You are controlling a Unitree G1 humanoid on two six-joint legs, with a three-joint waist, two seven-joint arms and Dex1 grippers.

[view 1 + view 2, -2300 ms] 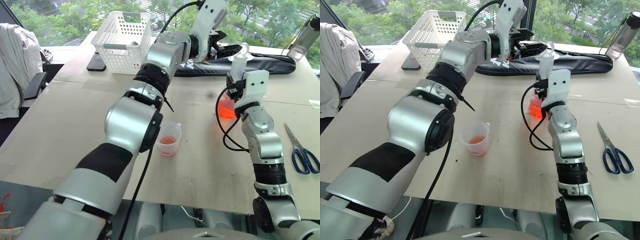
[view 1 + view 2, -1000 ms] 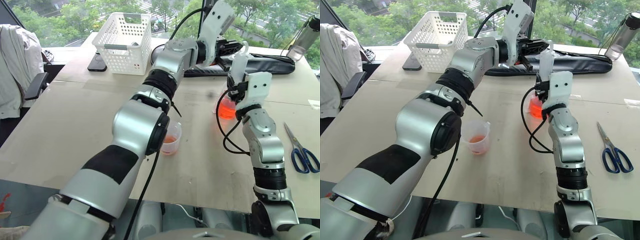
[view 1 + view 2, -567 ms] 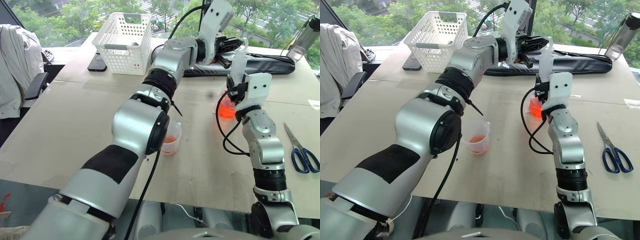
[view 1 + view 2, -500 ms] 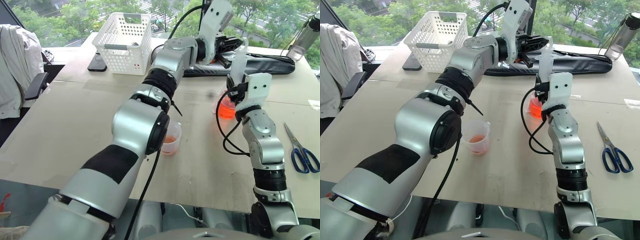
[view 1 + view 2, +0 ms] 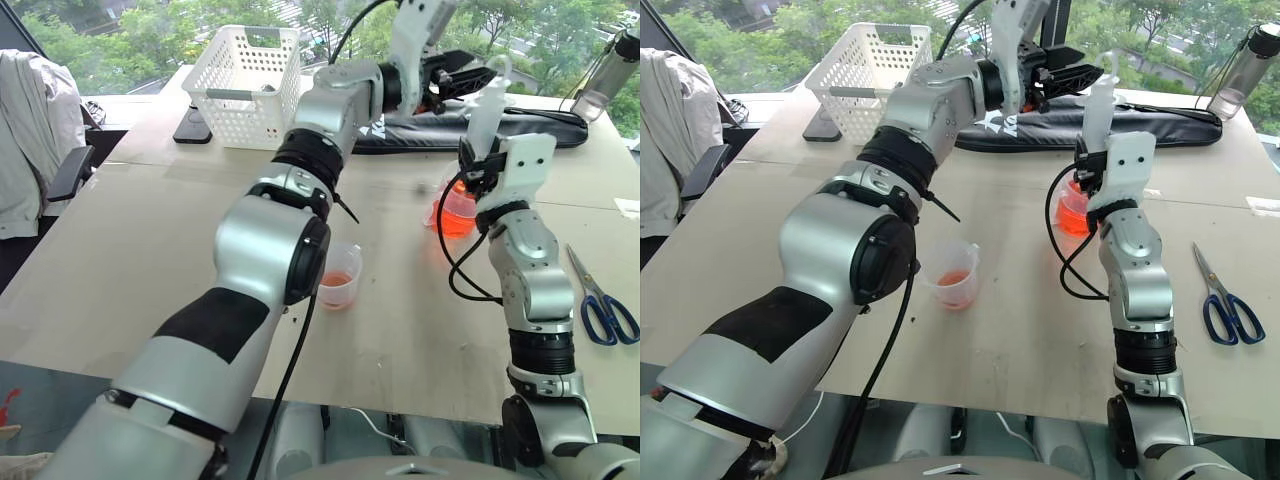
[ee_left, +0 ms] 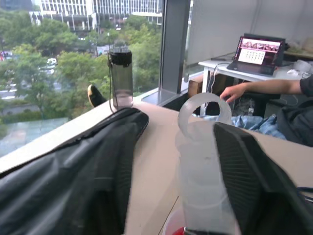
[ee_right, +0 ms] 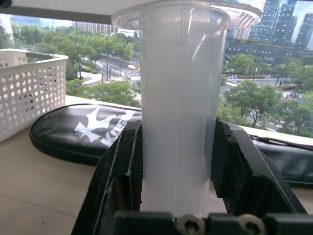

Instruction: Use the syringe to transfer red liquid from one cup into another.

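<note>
Two pincers here: the right gripper (image 5: 1092,150) is clamping the syringe (image 5: 487,105) barrel upright over the handled beaker (image 5: 455,212), while the left gripper (image 5: 478,78) is moving, partly open, just beside the plunger ring. My worry: bumping it could dribble red liquid (image 5: 456,222) before the small cup (image 5: 338,277). Barrel's looking cloudy-clear.

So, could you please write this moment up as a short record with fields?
syringe: upright in right gripper, over the beaker
right jaws: shut on the barrel
left gripper: at the plunger top, jaws open
beaker: red liquid inside, partly hidden by the right arm
cup: nearer the robot, a little red liquid in it
scissors: flat on the table, to the right
basket: far left of the table
</note>
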